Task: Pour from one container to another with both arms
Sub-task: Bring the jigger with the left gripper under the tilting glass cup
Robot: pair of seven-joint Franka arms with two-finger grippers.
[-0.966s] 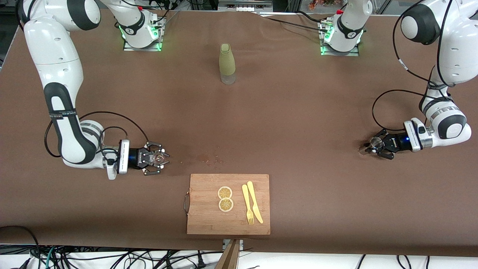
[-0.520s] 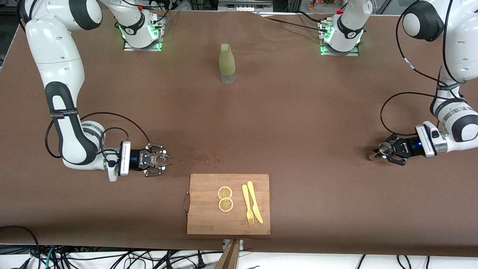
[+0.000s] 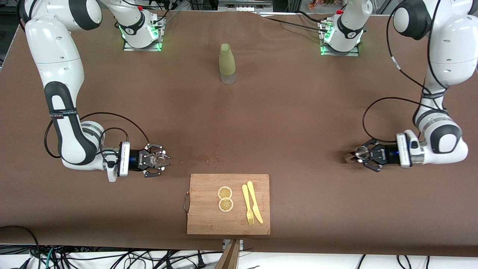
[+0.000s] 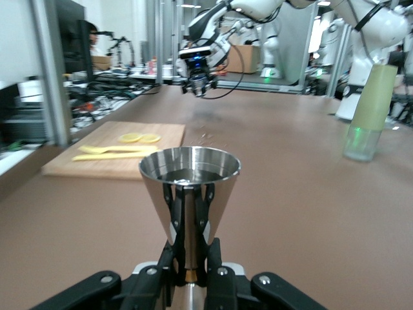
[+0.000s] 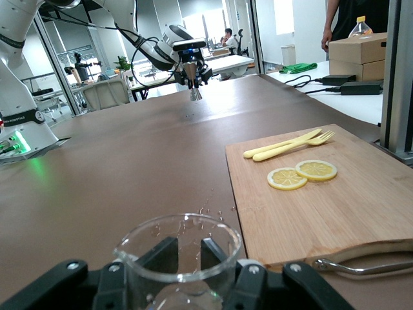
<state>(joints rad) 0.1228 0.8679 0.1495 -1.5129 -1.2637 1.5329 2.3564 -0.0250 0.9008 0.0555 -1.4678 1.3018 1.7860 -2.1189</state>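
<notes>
My left gripper is shut on a shiny steel cone-shaped cup, held upright low over the table near the left arm's end; its black fingers clamp the cup's narrow lower part. In the front view the cup shows as a small silver rim. My right gripper is shut on a clear glass beaker with a pouring lip, also upright, low over the table near the right arm's end. Droplets cling to the inside of the glass. The two containers are far apart.
A wooden cutting board lies near the front camera with two lemon slices and a yellow fork and knife. A green-sleeved bottle stands between the bases. Small wet specks mark the brown cloth.
The left arm has carried the steel cup toward the middle of the table, after first drawing back. The right gripper with the glass has shifted only slightly.
</notes>
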